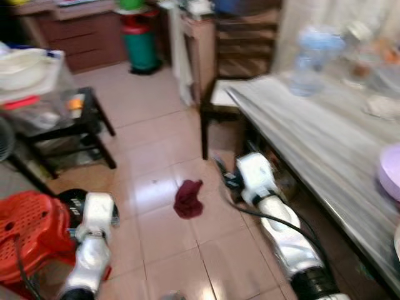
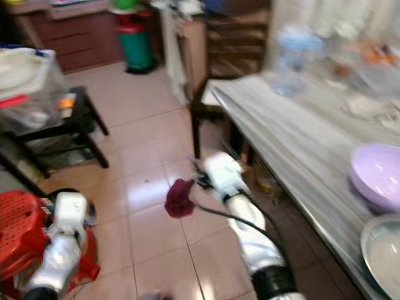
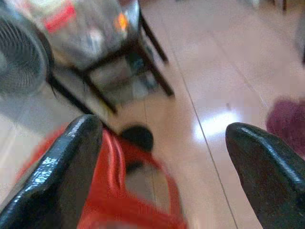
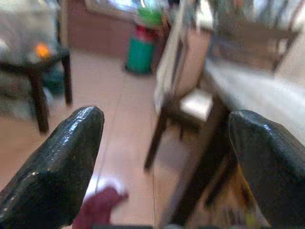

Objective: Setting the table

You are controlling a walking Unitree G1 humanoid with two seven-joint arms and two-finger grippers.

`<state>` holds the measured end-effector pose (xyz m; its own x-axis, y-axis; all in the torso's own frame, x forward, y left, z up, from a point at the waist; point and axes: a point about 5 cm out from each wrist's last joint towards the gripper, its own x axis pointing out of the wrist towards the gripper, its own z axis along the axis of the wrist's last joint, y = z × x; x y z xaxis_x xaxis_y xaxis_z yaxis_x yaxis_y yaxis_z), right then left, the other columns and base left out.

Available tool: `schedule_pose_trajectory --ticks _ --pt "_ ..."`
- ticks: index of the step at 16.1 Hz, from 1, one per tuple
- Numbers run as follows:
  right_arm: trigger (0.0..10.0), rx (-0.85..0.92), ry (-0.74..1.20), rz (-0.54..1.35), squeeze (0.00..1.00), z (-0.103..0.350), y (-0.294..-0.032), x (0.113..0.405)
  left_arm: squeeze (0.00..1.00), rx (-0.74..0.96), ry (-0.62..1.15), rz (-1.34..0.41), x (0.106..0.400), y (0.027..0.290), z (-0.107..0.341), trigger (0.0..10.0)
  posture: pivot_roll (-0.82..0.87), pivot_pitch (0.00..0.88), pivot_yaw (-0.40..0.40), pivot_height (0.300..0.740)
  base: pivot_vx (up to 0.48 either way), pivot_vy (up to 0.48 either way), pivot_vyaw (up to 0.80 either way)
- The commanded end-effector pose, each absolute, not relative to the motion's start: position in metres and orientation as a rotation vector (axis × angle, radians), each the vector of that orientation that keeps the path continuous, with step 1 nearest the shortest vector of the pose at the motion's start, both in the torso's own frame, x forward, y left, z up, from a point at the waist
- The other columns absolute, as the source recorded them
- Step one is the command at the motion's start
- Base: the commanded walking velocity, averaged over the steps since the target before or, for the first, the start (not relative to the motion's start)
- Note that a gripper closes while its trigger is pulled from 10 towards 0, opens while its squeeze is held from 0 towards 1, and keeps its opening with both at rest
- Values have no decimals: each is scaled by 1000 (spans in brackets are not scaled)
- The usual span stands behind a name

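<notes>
A long grey bench (image 2: 300,144) is seen along the robot's right side, with a lilac bowl (image 2: 377,174) set near its front edge and a metal plate (image 2: 382,253) just beside it, closer to the robot. Further back on the bench a clear plastic water jug (image 2: 286,59) stands, with blurred dishes to its right that cannot be made out exactly. A dark wooden chair (image 1: 234,69) is placed at the far end of the bench. The right tool (image 4: 164,157) is held beside the bench edge, over the tiled floor (image 1: 156,131), its two black fingers spread wide with nothing between them. The left tool (image 3: 162,162) is held over a red plastic stool (image 1: 28,228), its fingers likewise spread apart and gripping nothing. A dark red cloth (image 1: 188,198) lies crumpled on the floor between the two arms. A small black side table (image 1: 75,131) carrying a clear plastic storage box stands to the left, and a green cylinder (image 1: 140,44) is seen further back.
</notes>
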<state>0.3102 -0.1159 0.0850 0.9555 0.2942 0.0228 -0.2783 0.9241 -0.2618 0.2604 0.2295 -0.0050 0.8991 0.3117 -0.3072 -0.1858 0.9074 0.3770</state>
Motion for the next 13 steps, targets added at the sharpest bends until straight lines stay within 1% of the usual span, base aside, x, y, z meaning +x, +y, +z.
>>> schedule_pose_trajectory --ticks 1,3,5,6,7,9,10,11,13 --pt "10000 -253 27 282 0 65 -117 310 0 310 426 241 261 229 -10 10000 -79 57 57 740 0 0 800" --pt "10000 -253 234 225 0 26 -133 301 0 309 472 169 262 214 -17 10000 -86 51 55 740 0 0 800" --pt "10000 -232 359 203 0 6 -138 292 0 341 543 113 256 207 -28 10000 -88 44 59 740 0 0 800" --pt "10000 -187 426 181 0 -4 -141 287 0 348 589 96 250 205 -34 10000 -88 41 63 740 0 0 800" --pt "10000 -187 534 160 0 -20 -145 274 0 376 665 64 238 205 -44 10000 -95 36 69 740 0 0 800" --pt "10000 -245 638 155 0 -38 -151 256 0 404 764 29 222 208 -57 10000 -106 34 72 740 0 0 681" --pt "10000 -234 705 114 0 -48 -158 244 0 370 830 52 209 216 -64 10000 -110 33 72 740 0 0 0" --pt "10000 -190 733 74 0 -52 -163 240 0 344 851 72 205 221 -66 10000 -110 26 71 740 0 0 0" --pt "10000 -160 816 55 0 -62 -170 224 0 346 889 77 197 227 -69 10000 -111 15 69 740 0 0 0"
